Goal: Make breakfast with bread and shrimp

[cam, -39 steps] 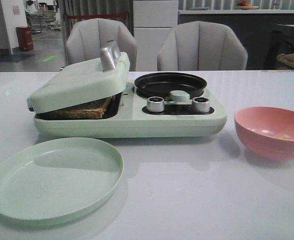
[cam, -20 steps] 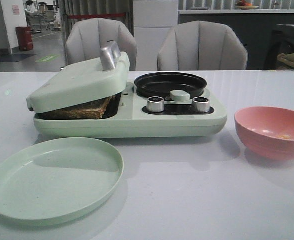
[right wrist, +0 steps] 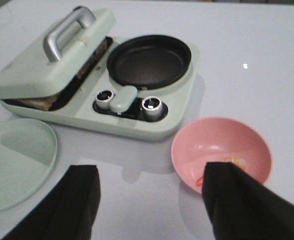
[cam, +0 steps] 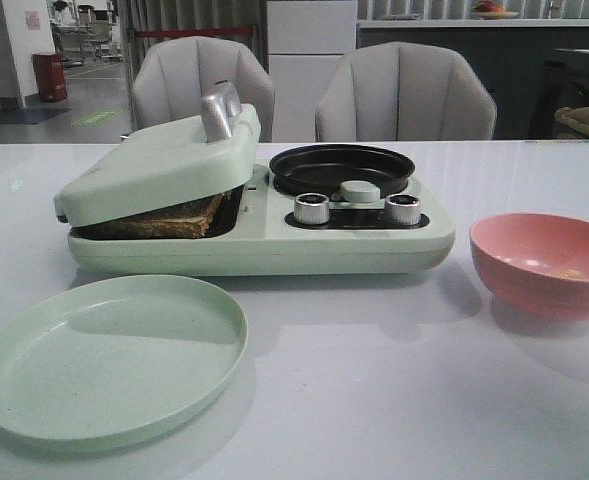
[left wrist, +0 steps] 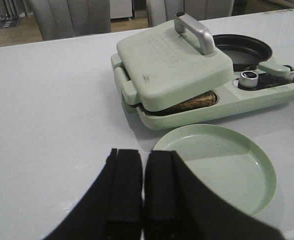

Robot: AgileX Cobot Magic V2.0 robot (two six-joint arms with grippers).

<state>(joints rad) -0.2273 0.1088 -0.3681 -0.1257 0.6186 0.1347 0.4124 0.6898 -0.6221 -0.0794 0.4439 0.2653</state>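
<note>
— One claw idle, one moving: left claw (left wrist: 143,192) pressed together, right claw (right wrist: 149,202) spread wide over pink bowl (right wrist: 189,142).
— Bread (cam: 169,217) under the lid, left of frame; shrimp (right wrist: 235,161) in bowl, lower right.
— Probably shrimp next; needs a precise pinch, then black pan (cam: 341,168).

One breakfast maker (cam: 264,225), one plate (cam: 109,360), one bowl (cam: 544,262), two knobs (cam: 312,208).

My left arm's black gripper (left wrist: 143,192) has its fingers pressed together, hovering above the table. My right arm's black gripper (right wrist: 151,200) hangs with fingers spread wide.
</note>
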